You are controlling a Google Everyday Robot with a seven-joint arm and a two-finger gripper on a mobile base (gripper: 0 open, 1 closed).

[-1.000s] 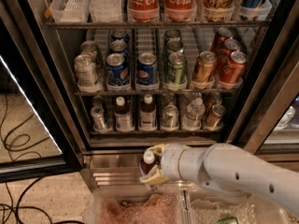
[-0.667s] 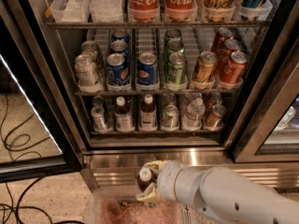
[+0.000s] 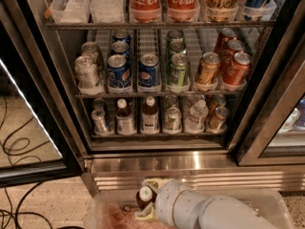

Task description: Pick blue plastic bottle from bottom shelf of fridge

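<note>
My gripper (image 3: 147, 200) is low in the camera view, below the fridge's ribbed steel base (image 3: 200, 168) and over a clear bin. Its cream fingers (image 3: 153, 184) are shut on the blue plastic bottle (image 3: 144, 196), of which the white cap and dark brownish top show; its label is hidden. The bottle is held roughly upright, clear of the fridge. The bottom shelf (image 3: 157, 136) holds two similar white-capped bottles (image 3: 126, 118), a clear water bottle (image 3: 196, 114) and small cans in narrow lanes.
The clear plastic bin (image 3: 267, 202) lies under my arm at the bottom. The open glass door (image 3: 33, 109) stands at the left, with cables (image 3: 16, 147) on the floor beside it. The rack above holds blue, green and orange cans (image 3: 150, 70).
My gripper has carried the bottle towards the camera, from near the fridge base to just over the bin. The shelves have not changed.
</note>
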